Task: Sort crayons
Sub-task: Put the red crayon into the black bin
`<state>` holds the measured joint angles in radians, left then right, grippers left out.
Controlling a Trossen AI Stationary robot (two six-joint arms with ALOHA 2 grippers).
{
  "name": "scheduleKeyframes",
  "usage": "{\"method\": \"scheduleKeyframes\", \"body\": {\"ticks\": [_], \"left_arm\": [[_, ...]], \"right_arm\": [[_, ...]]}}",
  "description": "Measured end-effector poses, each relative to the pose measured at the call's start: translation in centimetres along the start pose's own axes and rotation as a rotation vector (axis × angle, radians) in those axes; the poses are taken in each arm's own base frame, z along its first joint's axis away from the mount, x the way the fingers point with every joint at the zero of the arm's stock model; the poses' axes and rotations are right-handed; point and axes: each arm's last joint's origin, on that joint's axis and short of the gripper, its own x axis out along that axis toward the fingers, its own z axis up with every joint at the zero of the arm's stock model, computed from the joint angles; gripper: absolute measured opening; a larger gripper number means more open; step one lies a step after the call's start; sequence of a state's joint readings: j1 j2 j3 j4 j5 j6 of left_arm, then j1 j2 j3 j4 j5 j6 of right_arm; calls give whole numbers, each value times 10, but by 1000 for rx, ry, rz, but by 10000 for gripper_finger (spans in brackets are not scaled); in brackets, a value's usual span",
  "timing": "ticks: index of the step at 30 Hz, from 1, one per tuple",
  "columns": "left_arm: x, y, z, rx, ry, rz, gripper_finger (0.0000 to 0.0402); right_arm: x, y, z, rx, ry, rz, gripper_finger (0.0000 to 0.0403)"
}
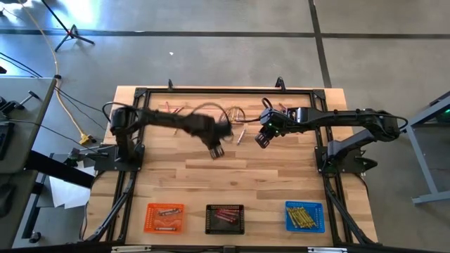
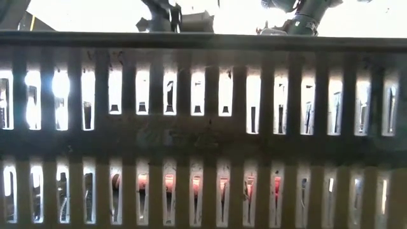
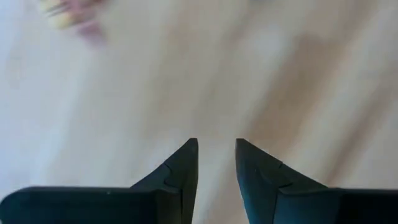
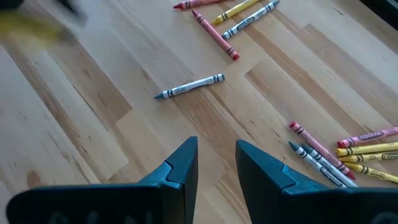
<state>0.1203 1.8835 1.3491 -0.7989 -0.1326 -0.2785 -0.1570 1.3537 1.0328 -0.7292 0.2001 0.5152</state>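
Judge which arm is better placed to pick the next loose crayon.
Right, probably. The right gripper hangs open and empty over a lone grey crayon, with more nearby. The left gripper, also open and empty, shows only bare table just ahead.

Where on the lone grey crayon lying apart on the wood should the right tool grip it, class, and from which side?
Grip the grey crayon at mid-length, on its paper wrapper, coming straight down from above. It lies flat on the table with bare wood all round, so the right tool, empty and slightly open, should probably turn until its fingers straddle the thin shaft crosswise.
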Motion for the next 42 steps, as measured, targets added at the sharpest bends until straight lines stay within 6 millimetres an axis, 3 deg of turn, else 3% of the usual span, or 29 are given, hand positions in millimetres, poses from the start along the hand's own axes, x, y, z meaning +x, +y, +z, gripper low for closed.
{"method": "scheduleKeyframes", "body": {"ticks": [5, 9, 15, 19, 25, 32, 37, 42], "left_arm": [[6, 53, 5, -57, 61, 51, 92], [8, 84, 6, -55, 95, 54, 92], [10, 120, -2, -73, 175, 41, 92], [12, 138, -17, -121, 211, 48, 92], [0, 147, -53, -195, 204, 20, 92], [-29, 138, -95, -369, 100, 42, 92], [-37, 137, -112, -541, 2, 198, 92], [-36, 147, -117, -673, -54, 408, 92]], "right_arm": [[0, 0, 0, 0, -4, -7, 94], [0, -2, 1, 0, -29, -52, 94], [1, -9, 5, 54, -42, -85, 94], [3, -16, 8, 110, -47, -102, 94], [4, -25, 12, 154, -53, -127, 94], [5, -37, 17, 191, -58, -153, 94], [6, -43, 19, 174, -56, -169, 94], [7, -50, 21, 143, -50, -176, 94]]}}
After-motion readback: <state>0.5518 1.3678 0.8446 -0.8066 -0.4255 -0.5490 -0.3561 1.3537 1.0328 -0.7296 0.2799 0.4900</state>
